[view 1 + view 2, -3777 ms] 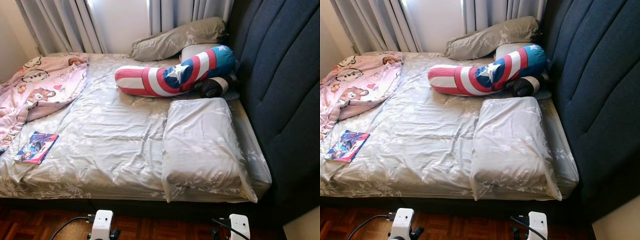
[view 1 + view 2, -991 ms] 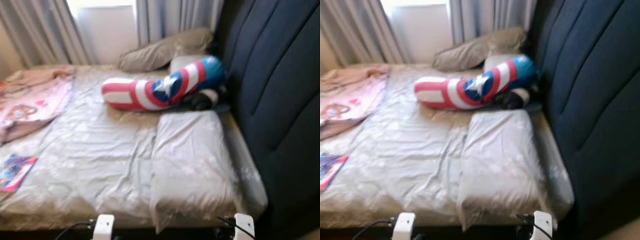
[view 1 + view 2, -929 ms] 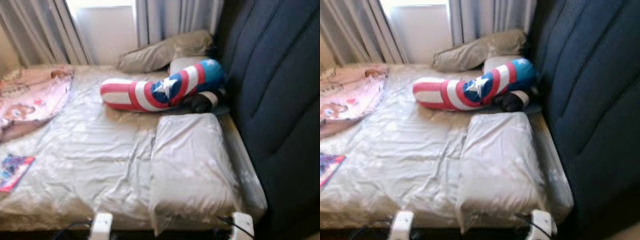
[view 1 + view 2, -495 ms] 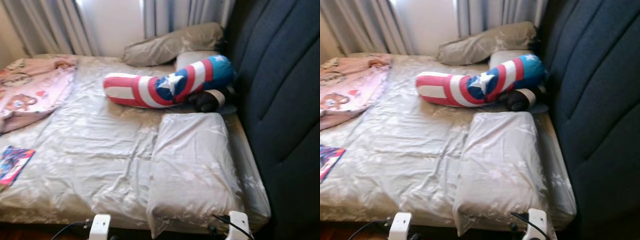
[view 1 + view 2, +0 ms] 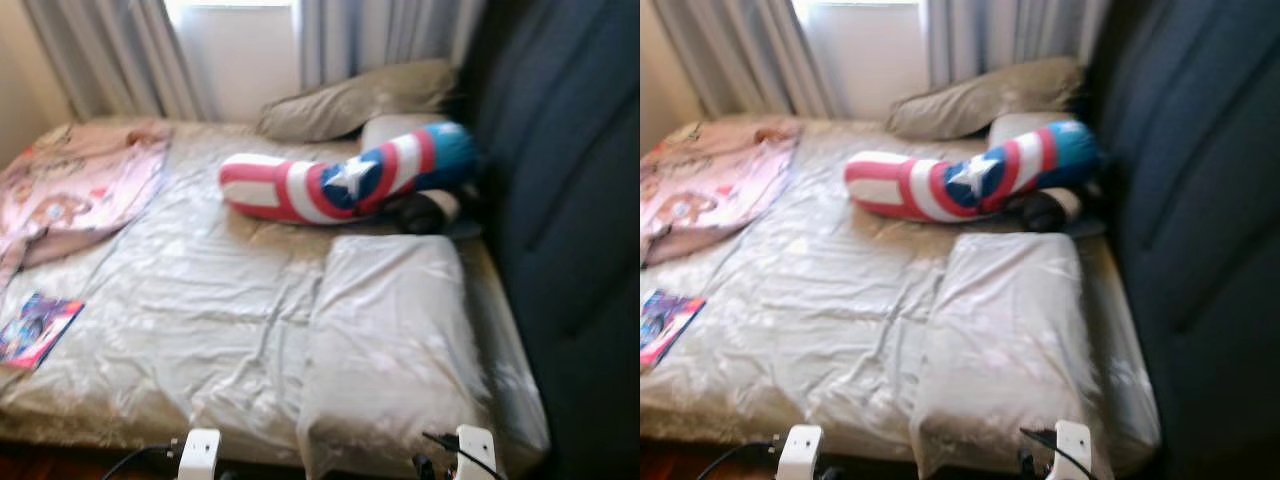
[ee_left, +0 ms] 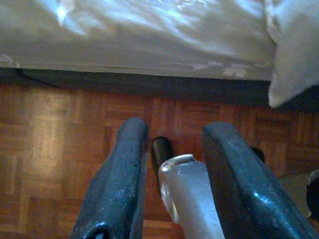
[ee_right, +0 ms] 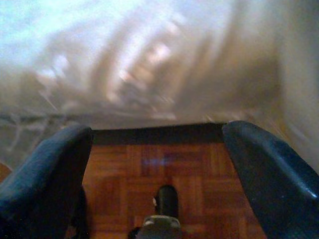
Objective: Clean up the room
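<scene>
The head views, slightly blurred, look down on a bed (image 5: 210,310) covered by a rumpled grey floral sheet. A dark blue padded headboard (image 5: 560,200) runs along the robot's right side, and grey curtains (image 5: 120,55) hang at the far end on either side of a bright window.

Items on the bed: a long bolster (image 5: 340,183) in red and white stripes with a white star on blue lies across the far half, its blue end toward the headboard. A dark rounded item (image 5: 425,212) sits just beside that end; its nature cannot be told. A grey pillow (image 5: 395,340) lies flat at the near right, beside the headboard. A second grey pillow (image 5: 355,100) rests at the far end below the curtains. A pink cartoon-print blanket (image 5: 75,190) is bunched at the far left. A colourful book (image 5: 35,330) lies flat near the left edge, well apart from the pillows.

The left gripper (image 6: 172,179) hangs low over wooden parquet floor (image 6: 50,149) beside the bed's edge; its two black fingers stand a moderate gap apart and hold nothing. The right gripper (image 7: 157,184) also hangs above the parquet facing the bed's side, fingers spread wide and empty.
</scene>
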Controlling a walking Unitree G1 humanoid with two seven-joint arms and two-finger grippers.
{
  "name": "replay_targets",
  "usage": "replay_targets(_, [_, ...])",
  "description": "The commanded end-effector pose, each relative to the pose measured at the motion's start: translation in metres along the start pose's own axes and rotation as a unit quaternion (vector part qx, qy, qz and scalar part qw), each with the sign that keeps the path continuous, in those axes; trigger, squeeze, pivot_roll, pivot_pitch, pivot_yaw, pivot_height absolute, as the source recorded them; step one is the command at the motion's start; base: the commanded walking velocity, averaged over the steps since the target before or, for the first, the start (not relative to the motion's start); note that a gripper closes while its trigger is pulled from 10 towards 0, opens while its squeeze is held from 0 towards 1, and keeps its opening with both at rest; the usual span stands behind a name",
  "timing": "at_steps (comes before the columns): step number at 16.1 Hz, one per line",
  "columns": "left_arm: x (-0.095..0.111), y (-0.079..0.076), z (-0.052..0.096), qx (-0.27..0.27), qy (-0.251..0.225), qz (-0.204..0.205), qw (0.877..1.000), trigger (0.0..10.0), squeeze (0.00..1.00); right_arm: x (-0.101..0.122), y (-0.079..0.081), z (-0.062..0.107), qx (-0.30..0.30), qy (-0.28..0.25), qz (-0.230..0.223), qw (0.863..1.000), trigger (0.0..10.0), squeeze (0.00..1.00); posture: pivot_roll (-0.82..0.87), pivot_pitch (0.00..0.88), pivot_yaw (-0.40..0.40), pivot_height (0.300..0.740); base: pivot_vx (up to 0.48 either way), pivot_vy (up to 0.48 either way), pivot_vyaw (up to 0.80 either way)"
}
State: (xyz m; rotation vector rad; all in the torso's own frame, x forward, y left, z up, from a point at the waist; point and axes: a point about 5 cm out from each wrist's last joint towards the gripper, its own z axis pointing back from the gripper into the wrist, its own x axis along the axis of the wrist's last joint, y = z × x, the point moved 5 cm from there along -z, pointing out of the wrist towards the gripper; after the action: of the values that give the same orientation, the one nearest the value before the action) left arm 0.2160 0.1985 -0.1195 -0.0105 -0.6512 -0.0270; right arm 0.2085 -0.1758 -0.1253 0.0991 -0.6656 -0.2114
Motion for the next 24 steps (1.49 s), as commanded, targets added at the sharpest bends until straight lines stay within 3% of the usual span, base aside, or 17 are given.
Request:
replay_targets(1, [0.002,0.000,0.000,-0.001,-0.003,0.002,1.000,10.0,0.00,0.002,0.002,-0.001,0.002,-0.003,0.000,1.000,10.0,0.00,0.00,0.000,-0.018,0.740,0.266,0.000,0.00])
replay_targets(8, [0.012,-0.003,-0.002,-0.009,-0.021,-0.008,1.000,10.0,0.00,0.001,0.001,0.000,0.000,0.000,0.000,1.000,10.0,0.00,0.00,0.000,-0.017,0.740,0.114,0.000,0.00])
replay_targets(10, [0.025,-0.003,-0.003,-0.013,-0.042,-0.007,0.999,10.0,0.00,0.001,0.000,0.000,-0.002,-0.001,-0.004,1.000,10.0,0.00,0.00,0.002,-0.018,0.740,0.000,0.000,0.00])
replay_targets(12, [0.055,-0.006,-0.004,-0.018,-0.089,0.001,0.996,10.0,0.00,0.007,-0.003,-0.001,-0.010,-0.016,-0.016,1.000,10.0,0.00,0.00,0.002,-0.017,0.740,0.000,0.000,0.00])
replay_targets(16, [0.090,-0.008,-0.004,-0.024,-0.145,0.014,0.989,10.0,0.00,0.038,-0.008,-0.003,-0.018,-0.068,-0.027,0.997,10.0,0.00,0.00,0.005,-0.016,0.740,0.000,0.000,0.00])
replay_targets(19, [0.117,-0.015,-0.001,-0.036,-0.193,0.018,0.980,10.0,0.00,0.105,-0.005,0.000,-0.003,-0.180,-0.021,0.983,10.0,0.00,-0.01,0.011,-0.017,0.740,0.000,0.000,0.00])
replay_targets(24, [0.125,-0.020,0.002,-0.045,-0.217,0.024,0.975,10.0,0.00,0.112,-0.004,0.001,-0.004,-0.195,-0.027,0.980,10.0,0.00,0.00,0.015,-0.022,0.740,0.000,0.000,0.00])
